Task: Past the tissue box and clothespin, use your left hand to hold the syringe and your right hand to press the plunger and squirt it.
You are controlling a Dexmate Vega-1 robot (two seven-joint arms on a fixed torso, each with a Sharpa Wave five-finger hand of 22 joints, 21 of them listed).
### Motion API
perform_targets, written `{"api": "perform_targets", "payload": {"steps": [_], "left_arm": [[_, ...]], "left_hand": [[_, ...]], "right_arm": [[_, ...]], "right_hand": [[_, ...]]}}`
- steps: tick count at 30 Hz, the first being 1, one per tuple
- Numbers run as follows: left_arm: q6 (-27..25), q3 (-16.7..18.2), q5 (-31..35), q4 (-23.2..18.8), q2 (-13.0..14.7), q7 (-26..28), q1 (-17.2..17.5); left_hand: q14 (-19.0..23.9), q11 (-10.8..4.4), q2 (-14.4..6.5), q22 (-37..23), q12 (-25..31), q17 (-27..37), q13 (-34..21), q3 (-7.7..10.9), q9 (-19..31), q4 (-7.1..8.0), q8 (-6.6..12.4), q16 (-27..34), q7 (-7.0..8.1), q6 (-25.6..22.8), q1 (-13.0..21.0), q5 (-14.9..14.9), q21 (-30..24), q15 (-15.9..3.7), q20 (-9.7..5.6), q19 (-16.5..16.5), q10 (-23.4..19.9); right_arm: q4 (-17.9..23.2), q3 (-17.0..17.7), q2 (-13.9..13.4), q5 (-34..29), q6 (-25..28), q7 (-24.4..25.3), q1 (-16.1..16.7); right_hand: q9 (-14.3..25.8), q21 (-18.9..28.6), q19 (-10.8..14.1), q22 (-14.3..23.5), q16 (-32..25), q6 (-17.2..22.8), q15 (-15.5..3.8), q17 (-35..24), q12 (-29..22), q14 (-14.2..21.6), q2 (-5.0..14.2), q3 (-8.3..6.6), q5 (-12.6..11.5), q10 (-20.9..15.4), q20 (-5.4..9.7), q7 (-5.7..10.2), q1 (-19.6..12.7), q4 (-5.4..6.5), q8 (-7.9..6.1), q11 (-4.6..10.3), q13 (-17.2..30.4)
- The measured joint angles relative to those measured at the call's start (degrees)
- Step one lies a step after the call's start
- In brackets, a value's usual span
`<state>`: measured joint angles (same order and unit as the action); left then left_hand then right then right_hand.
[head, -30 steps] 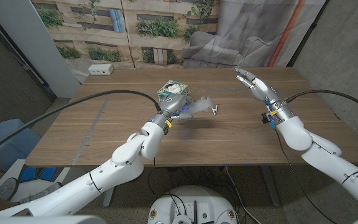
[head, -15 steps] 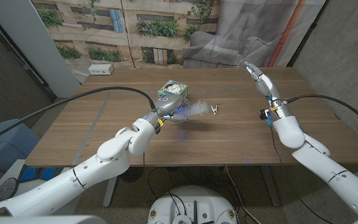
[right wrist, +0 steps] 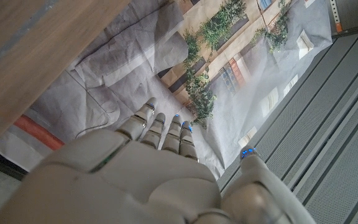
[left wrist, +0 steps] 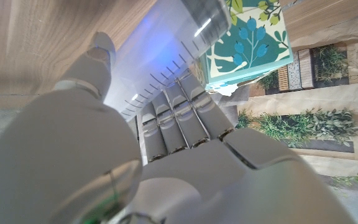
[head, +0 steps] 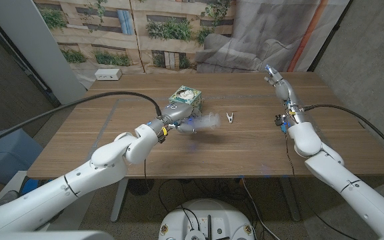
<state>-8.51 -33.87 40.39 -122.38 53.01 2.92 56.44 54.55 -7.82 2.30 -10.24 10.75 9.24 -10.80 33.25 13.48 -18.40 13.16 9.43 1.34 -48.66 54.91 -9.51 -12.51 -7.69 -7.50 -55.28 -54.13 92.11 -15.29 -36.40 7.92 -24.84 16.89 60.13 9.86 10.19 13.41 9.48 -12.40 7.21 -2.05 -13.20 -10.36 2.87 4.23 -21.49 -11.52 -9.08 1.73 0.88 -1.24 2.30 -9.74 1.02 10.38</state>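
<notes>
Gripping the syringe (head: 202, 121) in the left hand (head: 177, 123), near the table's middle, fingers (left wrist: 178, 112) wrapped around the clear barrel. Showing the barrel's printed graduation marks close up in the left wrist view, syringe (left wrist: 160, 59) lying across the curled fingers with the thumb pressing against its other side. Pointing the syringe rightward from the left hand (left wrist: 154, 155), blurred in the head view, so no telling plunger from tip there. Sitting just beyond the left hand: the tissue box (head: 185, 99), patterned in teal leaves, tissue poking from the top; same tissue box (left wrist: 247, 40) appearing just past the fingertips in the left wrist view. Lying on the table (head: 112, 133) to the right of the syringe, apart from it: the clothespin (head: 231, 118), small and metallic-looking. Hovering well to the right and farther back, raised above the far right part of the table: the right hand (head: 276, 81), fingers extended and holding nothing. Showing the right hand (right wrist: 160, 168) from behind in the right wrist view, fingers (right wrist: 166, 134) straight and lying close side by side, thumb standing off to one side. Trailing black cables along both arms. Resting at the far left corner of the table: a white power strip (head: 108, 75). Hanging behind the table: a printed backdrop (head: 145, 27) of plants and planks, plus grey draped cloth (head: 245, 47).
</notes>
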Motion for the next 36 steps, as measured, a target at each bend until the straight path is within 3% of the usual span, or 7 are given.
{"api": "perform_targets", "payload": {"steps": [9, 21, 36], "left_arm": [[4.8, 1.4, 0.2, 0.7, 2.3, -1.6, 0.0], [11.8, 2.1, 3.0, 2.8, 4.6, -3.5, -1.7], [17.3, 1.7, 6.7, 6.4, 4.1, -5.2, -4.1]], "left_hand": [[0.0, -0.30, -0.2, 0.0, 0.0, 0.0, 0.0, 0.00, 0.0, 0.00, -0.09, 0.0, 0.09, -0.1, -0.2, 0.0, 0.0, 0.00, 0.00, 0.0, 0.3], [0.0, -0.30, -0.2, 0.0, 0.0, 0.3, 0.0, 0.23, -0.2, -0.23, -0.09, 0.0, 0.09, -0.1, -0.2, 0.0, 0.1, 0.00, -0.20, 0.2, 0.3], [0.0, -0.29, -0.2, 0.0, 0.0, 0.2, 0.0, 0.42, -0.3, -0.42, 0.01, 0.0, 0.09, -0.1, -0.2, 0.0, 0.2, -0.02, -0.18, 0.2, 0.3]], "right_arm": [[0.7, -0.3, 0.1, 6.1, 3.1, -2.3, -0.4], [0.9, -0.7, 0.6, 11.9, 6.3, -3.9, -0.5], [-1.2, -1.7, 2.3, 16.1, 8.6, -3.6, -1.0]], "right_hand": [[0.0, 0.0, -2.3, 0.0, 0.0, -2.1, 0.41, 0.0, 0.2, -0.4, 0.00, 0.23, 0.0, 0.8, 0.24, -0.75, 0.0, 0.72, 0.00, -0.02, 0.0], [0.0, -0.3, -3.0, -0.2, 0.0, -3.9, 1.34, 0.0, 0.2, 0.5, 0.00, 0.24, 0.0, 1.4, 0.31, -1.82, 0.0, 0.72, 0.00, -0.60, 0.0], [0.0, -0.3, -3.4, -0.2, 0.0, -4.1, 1.65, 0.0, 0.2, 0.2, 0.01, 0.63, 0.0, 1.9, 0.72, -2.02, 0.0, 1.11, 0.00, -0.49, 0.0]]}}
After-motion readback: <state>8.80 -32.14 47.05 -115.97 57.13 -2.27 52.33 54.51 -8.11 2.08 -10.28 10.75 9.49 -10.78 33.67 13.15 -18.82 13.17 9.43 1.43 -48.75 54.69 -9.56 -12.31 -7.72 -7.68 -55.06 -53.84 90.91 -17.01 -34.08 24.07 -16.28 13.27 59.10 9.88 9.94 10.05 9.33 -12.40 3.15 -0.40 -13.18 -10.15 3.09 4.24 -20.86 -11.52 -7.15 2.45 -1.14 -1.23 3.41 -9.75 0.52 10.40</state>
